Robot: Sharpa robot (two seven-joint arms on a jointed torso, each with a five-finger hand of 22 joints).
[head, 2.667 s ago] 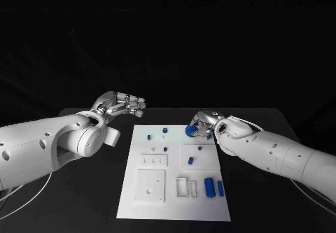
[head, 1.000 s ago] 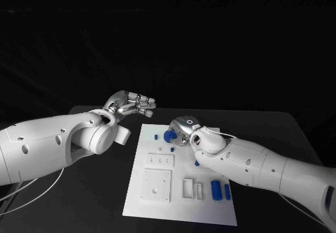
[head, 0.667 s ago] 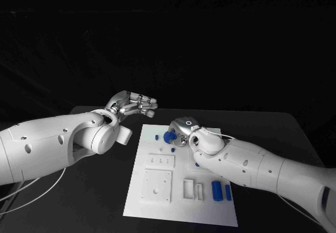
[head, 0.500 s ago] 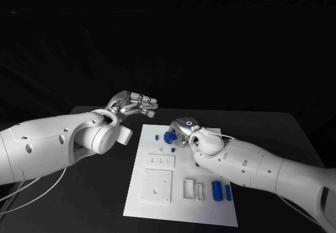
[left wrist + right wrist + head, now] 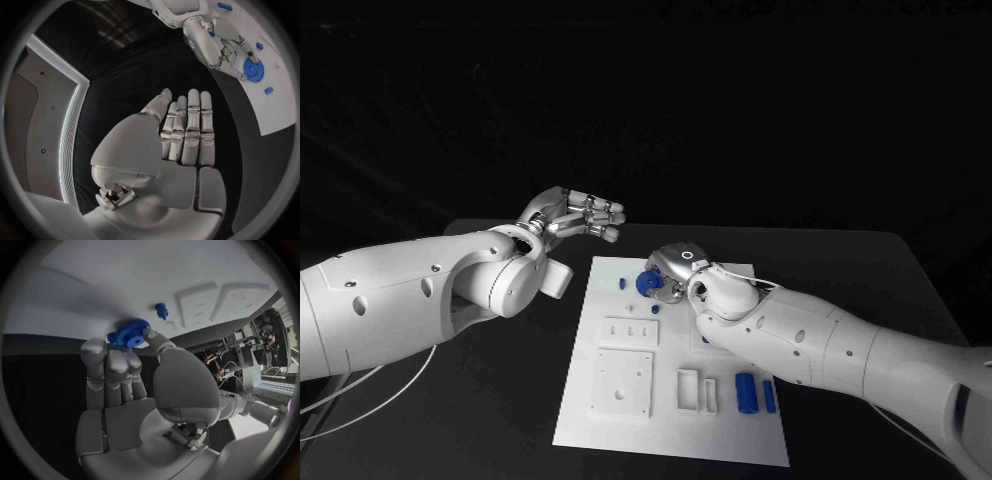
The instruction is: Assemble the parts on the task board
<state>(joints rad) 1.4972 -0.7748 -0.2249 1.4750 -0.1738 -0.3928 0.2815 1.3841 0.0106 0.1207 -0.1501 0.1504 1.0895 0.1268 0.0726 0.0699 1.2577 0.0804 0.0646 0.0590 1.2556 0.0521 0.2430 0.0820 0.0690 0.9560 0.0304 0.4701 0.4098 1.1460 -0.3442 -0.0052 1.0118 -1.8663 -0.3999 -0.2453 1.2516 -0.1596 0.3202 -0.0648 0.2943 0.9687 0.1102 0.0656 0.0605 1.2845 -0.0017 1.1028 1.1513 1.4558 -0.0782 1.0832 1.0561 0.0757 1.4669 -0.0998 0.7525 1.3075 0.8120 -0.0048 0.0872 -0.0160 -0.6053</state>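
Observation:
My right hand (image 5: 678,270) pinches a blue gear (image 5: 648,285) between thumb and fingers, low over the far left part of the white task board (image 5: 668,425). In the right wrist view the gear (image 5: 129,332) lies at the fingertips of that hand (image 5: 125,385), close to the board's surface, with a small blue peg (image 5: 162,310) just beyond it. I cannot tell whether the gear touches the board. My left hand (image 5: 574,215) hangs raised off the board's far left corner; its fingers (image 5: 187,130) are straight and hold nothing.
On the board lie two blue cylinders (image 5: 754,393) near the front right, small blue pegs (image 5: 620,283) at the far left, and white recessed blocks (image 5: 623,381) with slotted pieces (image 5: 689,388) in the middle. Black table (image 5: 877,270) surrounds the board.
My right hand has carried the gear from the board's far right side to its far left part and stayed at about the same height. The left hand has hardly moved. The camera has shifted.

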